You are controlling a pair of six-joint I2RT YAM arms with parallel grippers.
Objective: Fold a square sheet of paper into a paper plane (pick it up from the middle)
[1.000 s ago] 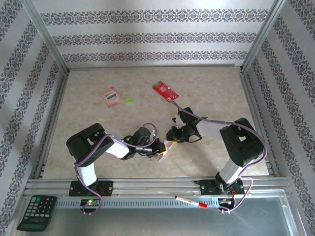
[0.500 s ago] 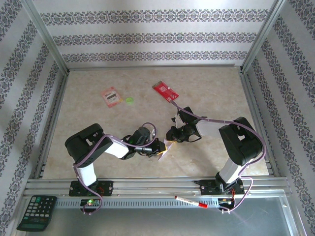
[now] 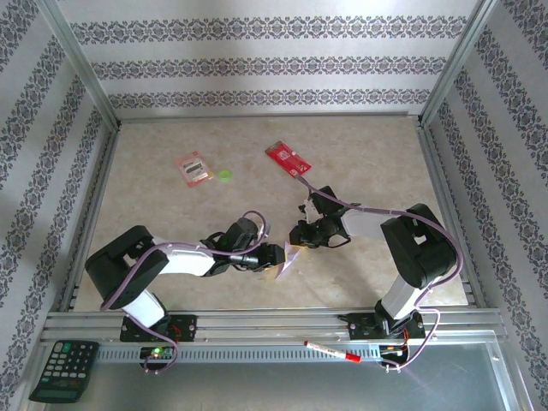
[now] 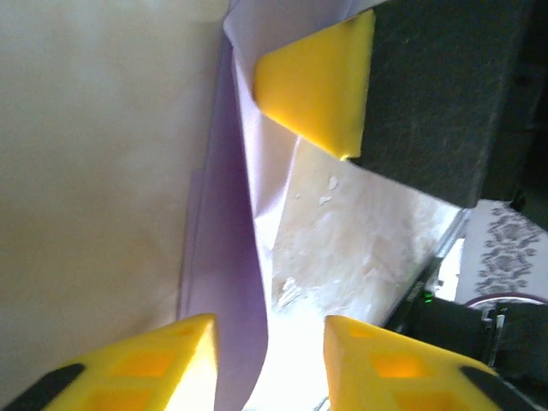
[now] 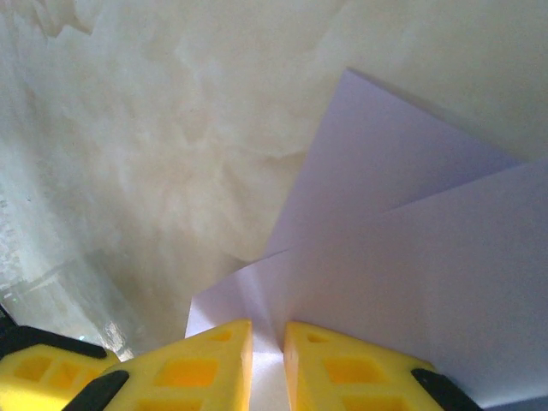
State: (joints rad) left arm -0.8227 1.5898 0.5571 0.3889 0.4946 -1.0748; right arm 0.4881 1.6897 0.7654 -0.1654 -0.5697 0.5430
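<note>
**Two arms meet at one folded paper**

From above, the walls have stripes of dark flower patterns. The surface (image 3: 171,223) is pale and creamy, like stone. Two arms bend in toward the middle, near the front. The left end effector (image 3: 276,255) and the right end effector (image 3: 299,239) are very close to each other. The lilac paper (image 3: 289,259) sits between them, small and folded. Farther back lie a red card (image 3: 288,160), a pink-red packet (image 3: 193,169) and a little green disc (image 3: 225,175), all well apart from the arms. By the metal rail at the front lie a black thing with buttons (image 3: 64,370) and a red pen (image 3: 332,351).

The left wrist view shows the left end effector (image 4: 270,321) with its two yellow fingers (image 4: 145,372) standing apart. The lilac paper (image 4: 224,282) runs up between them, close beside the left one. I cannot tell if it touches. At the top, a yellow finger (image 4: 321,81) of the right arm lies against the paper.

In the right wrist view, the right end effector (image 5: 267,330) has its yellow fingers (image 5: 197,368) nearly together, pinching the paper at a corner. The lilac paper (image 5: 402,257) spreads out in folded layers over the creamy surface (image 5: 154,128).
</note>
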